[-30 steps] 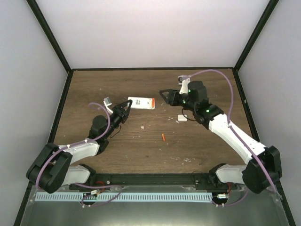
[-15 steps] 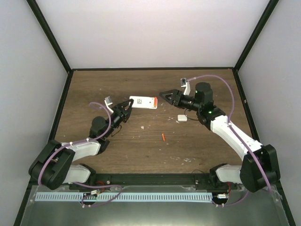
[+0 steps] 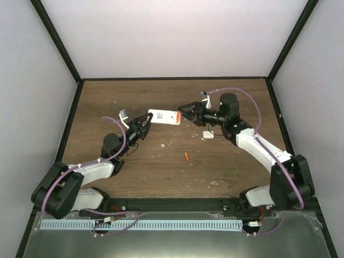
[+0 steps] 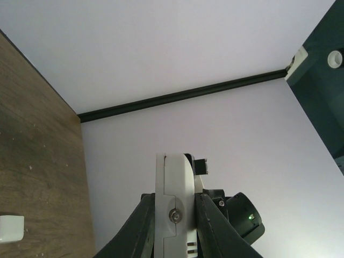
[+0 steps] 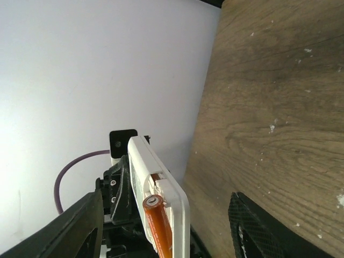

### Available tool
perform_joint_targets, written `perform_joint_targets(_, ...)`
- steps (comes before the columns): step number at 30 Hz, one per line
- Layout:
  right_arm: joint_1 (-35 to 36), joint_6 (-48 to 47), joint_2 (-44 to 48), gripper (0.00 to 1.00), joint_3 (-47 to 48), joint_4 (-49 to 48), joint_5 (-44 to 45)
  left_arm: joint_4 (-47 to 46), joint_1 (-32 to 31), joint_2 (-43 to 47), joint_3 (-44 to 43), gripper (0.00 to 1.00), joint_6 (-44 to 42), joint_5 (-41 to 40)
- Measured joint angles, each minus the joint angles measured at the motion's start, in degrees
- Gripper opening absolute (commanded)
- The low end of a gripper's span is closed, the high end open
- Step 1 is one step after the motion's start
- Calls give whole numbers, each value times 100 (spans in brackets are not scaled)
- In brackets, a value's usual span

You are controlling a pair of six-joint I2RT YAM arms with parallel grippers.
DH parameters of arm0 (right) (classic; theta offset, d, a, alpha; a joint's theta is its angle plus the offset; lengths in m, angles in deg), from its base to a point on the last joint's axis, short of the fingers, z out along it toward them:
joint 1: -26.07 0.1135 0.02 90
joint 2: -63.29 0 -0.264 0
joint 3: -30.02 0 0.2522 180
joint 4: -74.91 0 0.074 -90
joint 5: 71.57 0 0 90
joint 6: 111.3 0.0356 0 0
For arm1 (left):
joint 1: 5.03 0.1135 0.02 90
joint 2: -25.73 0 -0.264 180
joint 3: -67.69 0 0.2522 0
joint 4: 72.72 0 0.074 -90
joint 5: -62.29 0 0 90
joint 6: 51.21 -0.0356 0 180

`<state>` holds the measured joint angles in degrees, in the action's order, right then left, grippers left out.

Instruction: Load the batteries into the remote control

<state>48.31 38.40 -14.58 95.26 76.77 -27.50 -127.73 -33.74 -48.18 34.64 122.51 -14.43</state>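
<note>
The remote control (image 3: 163,116) is clamped at its 9 o'clock end by the left claw (image 3: 145,121). The right claw (image 3: 185,112) is spread apart at its 3 o'clock end. One battery (image 5: 157,220) is only partly inside; a second battery (image 3: 186,156) is left on the surface (image 3: 107,97) at 5 o'clock.

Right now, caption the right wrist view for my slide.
Remote control carrying one orange battery, framed by open right fingers.
</note>
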Motion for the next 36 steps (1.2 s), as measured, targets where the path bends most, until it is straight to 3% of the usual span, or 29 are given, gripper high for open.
perform_joint_targets(12, 0, 682, -131, 49, -33, -688, -503, -321, 0, -98, 0, 0, -39, 118)
perform_joint_targets(36, -42, 1054, -245, 31, -98, -1099, -752, -658, 0, -306, 0, 0, -107, 138)
